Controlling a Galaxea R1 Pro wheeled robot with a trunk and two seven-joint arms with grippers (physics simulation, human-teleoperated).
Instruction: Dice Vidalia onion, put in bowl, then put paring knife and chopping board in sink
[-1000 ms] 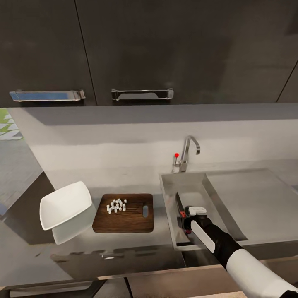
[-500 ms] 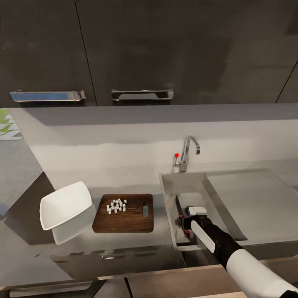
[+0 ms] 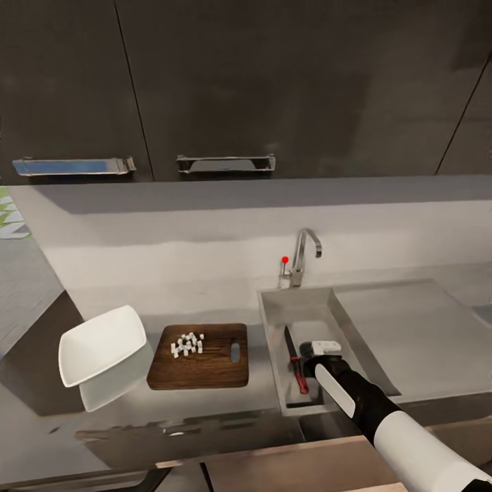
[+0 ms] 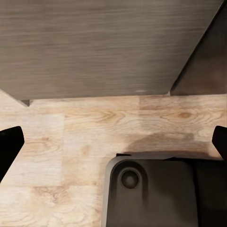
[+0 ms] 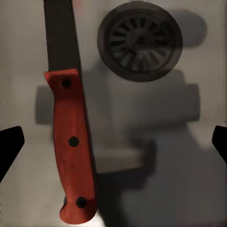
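Note:
The paring knife [image 3: 295, 360], dark blade and red handle, lies flat on the floor of the sink [image 3: 272, 355]. In the right wrist view the paring knife [image 5: 71, 151] rests beside the drain, free of the fingers. My right gripper [image 5: 113, 144] hangs open just above it, inside the basin [image 3: 320, 350]. The chopping board [image 3: 205, 365] sits on the countertop [image 3: 205, 410] left of the sink, with the diced onion [image 3: 187, 344] on it. The white bowl [image 3: 101, 344] stands left of the board. The whole Vidalia onion is out of view. My left gripper [image 4: 113, 142] is open over wooden floor.
A chrome tap [image 3: 302, 254] with a red knob rises behind the basin, and the flat drainboard [image 3: 410, 328] extends to the right. Dark wall cabinets with metal handles [image 3: 225, 162] hang above. The round drain [image 5: 139, 40] lies near the knife blade.
The knife has left my right gripper and dropped flat onto the sink floor. The head view has shifted slightly; board, bowl and diced onion stay put.

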